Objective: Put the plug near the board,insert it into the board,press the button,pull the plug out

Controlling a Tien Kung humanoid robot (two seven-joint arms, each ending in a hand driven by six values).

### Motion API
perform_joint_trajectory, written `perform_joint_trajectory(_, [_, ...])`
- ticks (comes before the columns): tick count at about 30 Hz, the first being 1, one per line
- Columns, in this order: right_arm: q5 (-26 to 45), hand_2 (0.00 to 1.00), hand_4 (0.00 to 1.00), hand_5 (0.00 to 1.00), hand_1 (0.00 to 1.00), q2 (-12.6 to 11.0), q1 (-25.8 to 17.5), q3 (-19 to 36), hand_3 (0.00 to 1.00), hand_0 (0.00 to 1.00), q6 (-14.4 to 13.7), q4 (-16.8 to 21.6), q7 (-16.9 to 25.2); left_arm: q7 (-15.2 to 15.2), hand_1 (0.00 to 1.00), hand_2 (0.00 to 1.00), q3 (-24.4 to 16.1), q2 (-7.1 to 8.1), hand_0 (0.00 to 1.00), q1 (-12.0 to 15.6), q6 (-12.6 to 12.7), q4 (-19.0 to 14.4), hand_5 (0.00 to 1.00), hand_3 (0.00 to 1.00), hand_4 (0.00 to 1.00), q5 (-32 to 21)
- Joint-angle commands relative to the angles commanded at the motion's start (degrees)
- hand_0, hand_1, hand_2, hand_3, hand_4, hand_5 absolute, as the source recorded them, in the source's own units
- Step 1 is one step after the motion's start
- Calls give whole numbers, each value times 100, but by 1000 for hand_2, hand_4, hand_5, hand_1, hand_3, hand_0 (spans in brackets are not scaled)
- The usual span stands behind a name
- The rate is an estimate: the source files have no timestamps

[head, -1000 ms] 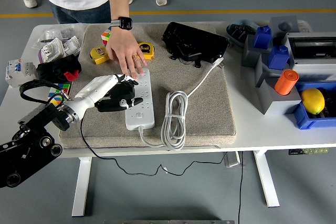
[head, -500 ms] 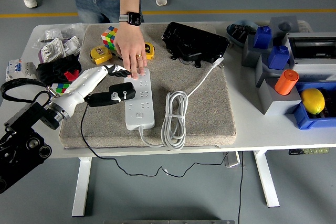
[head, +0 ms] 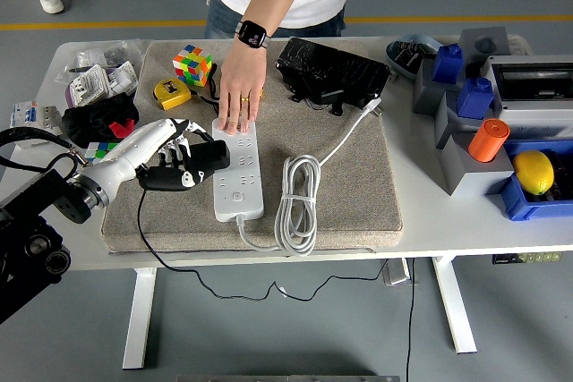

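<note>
Left hand (head: 175, 160) came in from the 8 o'clock corner and lay over the grey mat (head: 358, 194), fingers curled around the black plug (head: 199, 167), which sat in the grasp just at the left long edge of the white power strip (head: 238, 170). Strip lay at the mat's middle, long axis running 12 to 6, its white cord (head: 298, 203) coiled just beside it at 3 o'clock. Plug body ran roughly 9 to 3, crosswise to the strip, its 3 o'clock end touching or just overlapping the strip's edge; prongs could not be made out. A person's hand (head: 237, 100) pressed flat on the strip's 12 o'clock end, holding it down. Sockets lay at 3 o'clock from the robot hand, very near. Judged: the plug appeared beside the board, not seated; left arm alone was placed to act. Right arm not seen.
</note>
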Motion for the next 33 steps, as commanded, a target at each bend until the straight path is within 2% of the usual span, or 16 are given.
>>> perform_joint_trajectory(1, [-1,728,998,612,716,-3,1,2,629,708,0,1,0,86,123,233,33,16,43,-29,-71,-24,2,806,746,11])
perform_joint_trajectory(2, [1,728,998,612,715,-7,2,5,628,708,1,4,1,172,124,216,87,43,40,-69,-156,-61,2,816,795,28])
perform_joint_trajectory(7, [13,728,998,612,715,-14,-2,21,628,708,4,5,2,418,124,216,314,196,40,-189,-379,-275,2,816,795,-9])
perform_joint_trajectory(9, [21,727,998,613,714,-11,-12,42,628,709,3,2,3,503,125,208,462,317,39,-267,-482,-390,2,834,783,-10])
perform_joint_trajectory(13, [33,727,998,613,714,-24,-23,70,628,709,2,-2,5,539,125,208,776,513,39,-459,-623,-494,2,834,783,-15])
perform_joint_trajectory(14, [32,727,998,613,715,-27,-23,81,628,709,4,0,5,524,132,215,877,567,41,-524,-656,-498,2,836,734,-26])
perform_joint_trajectory(18, [32,727,998,613,715,-36,-21,91,628,709,4,2,7,491,132,215,1131,666,41,-704,-740,-482,2,836,734,-15])
perform_joint_trajectory(21, [35,727,998,614,715,-37,-20,92,628,709,6,2,6,490,128,211,1308,641,39,-824,-712,-421,2,844,734,5])
perform_joint_trajectory(25, [35,727,998,614,715,-22,-7,80,628,709,9,5,6,534,128,211,1439,479,39,-914,-701,-237,2,844,734,71])
perform_joint_trajectory(33, [44,727,998,613,715,-19,4,96,628,710,9,5,6,508,124,208,1740,277,39,-1110,-678,40,2,849,757,34])
